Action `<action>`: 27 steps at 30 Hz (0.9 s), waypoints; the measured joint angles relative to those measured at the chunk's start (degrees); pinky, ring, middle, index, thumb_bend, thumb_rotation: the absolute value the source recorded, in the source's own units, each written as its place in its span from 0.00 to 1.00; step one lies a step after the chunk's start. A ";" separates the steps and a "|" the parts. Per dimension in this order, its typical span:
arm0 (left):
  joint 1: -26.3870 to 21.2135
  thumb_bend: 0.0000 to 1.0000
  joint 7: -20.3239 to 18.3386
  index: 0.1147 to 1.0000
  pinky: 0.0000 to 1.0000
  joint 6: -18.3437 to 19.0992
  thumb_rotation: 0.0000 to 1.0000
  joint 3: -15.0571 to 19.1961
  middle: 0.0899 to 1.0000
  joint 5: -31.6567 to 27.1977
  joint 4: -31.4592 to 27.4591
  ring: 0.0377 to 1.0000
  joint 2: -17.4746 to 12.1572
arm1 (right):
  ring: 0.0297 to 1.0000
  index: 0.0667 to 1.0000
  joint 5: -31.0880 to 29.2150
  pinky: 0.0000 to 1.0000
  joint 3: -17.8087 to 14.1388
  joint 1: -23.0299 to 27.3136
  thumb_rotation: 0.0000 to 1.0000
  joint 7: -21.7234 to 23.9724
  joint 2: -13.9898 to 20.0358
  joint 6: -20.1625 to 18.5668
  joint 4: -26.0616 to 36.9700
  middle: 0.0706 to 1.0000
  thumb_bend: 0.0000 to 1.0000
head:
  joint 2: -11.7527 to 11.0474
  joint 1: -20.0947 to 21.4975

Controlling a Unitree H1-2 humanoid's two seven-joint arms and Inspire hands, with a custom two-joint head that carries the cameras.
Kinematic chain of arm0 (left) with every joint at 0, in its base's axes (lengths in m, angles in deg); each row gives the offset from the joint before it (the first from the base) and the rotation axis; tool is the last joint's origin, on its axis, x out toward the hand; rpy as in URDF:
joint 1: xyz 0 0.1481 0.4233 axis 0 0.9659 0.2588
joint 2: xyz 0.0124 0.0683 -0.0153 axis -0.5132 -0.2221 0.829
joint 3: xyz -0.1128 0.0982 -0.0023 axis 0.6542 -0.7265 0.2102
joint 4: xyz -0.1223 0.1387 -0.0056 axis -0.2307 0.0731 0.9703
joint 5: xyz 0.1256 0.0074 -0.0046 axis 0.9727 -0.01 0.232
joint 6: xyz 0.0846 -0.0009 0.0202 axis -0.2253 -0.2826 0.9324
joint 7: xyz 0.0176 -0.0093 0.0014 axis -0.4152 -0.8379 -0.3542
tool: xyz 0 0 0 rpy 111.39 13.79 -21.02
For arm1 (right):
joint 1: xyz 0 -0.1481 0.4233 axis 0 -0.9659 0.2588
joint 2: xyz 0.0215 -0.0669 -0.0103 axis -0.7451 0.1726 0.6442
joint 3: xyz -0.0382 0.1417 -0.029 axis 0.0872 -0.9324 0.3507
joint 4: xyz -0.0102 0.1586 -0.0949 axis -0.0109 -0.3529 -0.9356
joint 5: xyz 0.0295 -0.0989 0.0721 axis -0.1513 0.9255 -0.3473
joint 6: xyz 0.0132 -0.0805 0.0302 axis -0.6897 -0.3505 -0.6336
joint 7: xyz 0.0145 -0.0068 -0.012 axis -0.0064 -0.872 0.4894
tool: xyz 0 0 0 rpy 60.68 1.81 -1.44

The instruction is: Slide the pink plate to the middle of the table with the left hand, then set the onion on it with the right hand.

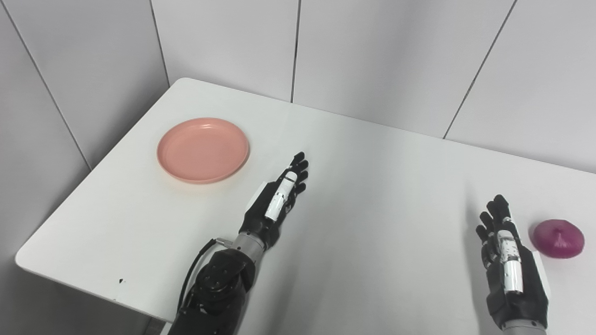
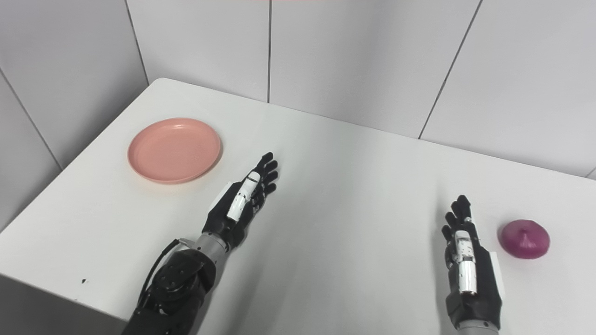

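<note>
White table [image 1: 372, 195] — smooth, matte, rounded corners, set into a corner of grey panelled walls [image 1: 223, 42]. One small dark speck near its front left edge.

Pink plate [image 1: 203, 149]: round, shallow, raised rim, plain salmon-pink surface with a dull sheen. It sits on the far left part of the table, bare, nothing touching it.

Left hand [image 1: 279, 197]: black casing with white segments, fingers straight and close together, holding nothing. It is over the table near the plate's right side, apart from it.

Right hand [image 2: 468, 260]: same build, fingers extended and slightly apart, empty, edge-on over the table's right side.

Onion [image 2: 524, 238] — purple-red, flattened globe, glossy skin, small stem nub on top. Lies on the table just beside the right hand, not touching.
</note>
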State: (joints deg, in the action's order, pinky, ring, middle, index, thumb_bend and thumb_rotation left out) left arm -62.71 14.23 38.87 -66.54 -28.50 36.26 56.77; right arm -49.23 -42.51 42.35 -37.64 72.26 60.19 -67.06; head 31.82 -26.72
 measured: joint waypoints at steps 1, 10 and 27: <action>-0.04 0.42 0.00 0.98 1.00 0.10 1.00 0.05 1.00 0.00 -0.19 1.00 -0.10 | 1.00 1.00 -0.03 1.00 0.00 0.00 1.00 0.00 -0.10 -0.13 0.16 1.00 0.00 | 0.00 0.00; -0.60 0.42 0.32 0.99 1.00 3.52 1.00 0.73 1.00 -0.76 -5.66 1.00 -0.25 | 1.00 1.00 0.11 1.00 0.21 -0.02 1.00 0.12 -0.05 -0.18 0.22 1.00 0.00 | -0.26 -0.09; -3.84 0.44 1.13 0.94 0.96 5.15 1.00 2.37 0.97 0.24 -10.54 0.96 -2.75 | 1.00 1.00 0.37 1.00 0.36 -0.04 1.00 0.04 -0.13 -0.23 0.40 1.00 0.00 | -0.53 -0.26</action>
State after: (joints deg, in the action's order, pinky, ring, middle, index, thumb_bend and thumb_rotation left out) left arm -66.56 15.36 44.02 -64.18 -28.26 25.72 54.01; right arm -48.86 -42.16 42.31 -37.59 72.13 59.96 -66.66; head 31.29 -26.98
